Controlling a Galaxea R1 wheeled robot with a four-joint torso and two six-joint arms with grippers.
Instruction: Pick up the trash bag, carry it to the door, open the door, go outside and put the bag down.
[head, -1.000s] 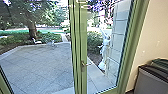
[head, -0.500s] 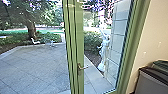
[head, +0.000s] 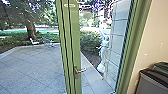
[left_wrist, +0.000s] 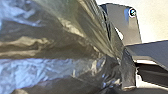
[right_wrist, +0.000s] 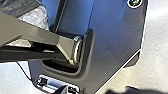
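The green-framed glass door (head: 74, 45) stands in the middle of the head view, with its lever handle (head: 80, 71) low on the upright. To the left of that upright the paved yard shows. In the left wrist view the dark, shiny trash bag (left_wrist: 50, 45) looms large and bunches together at my left gripper (left_wrist: 119, 73), which is shut on it. Part of the trash bag (right_wrist: 33, 16) also appears in the right wrist view, beyond the robot's jointed bar. How my right gripper stands cannot be made out.
Outside are stone paving (head: 32, 66), a white statue (head: 103, 52) beside a pale block wall (head: 117, 37), white chairs (head: 34, 42) and a tree (head: 31, 30). Indoors, a grey bin (head: 152, 83) stands at the right by the beige wall (head: 155, 32).
The door's upright and handle have shifted left and look larger in the head view, while the bin and wall at the right have barely shifted. The frame piece at the lower left has left the view.
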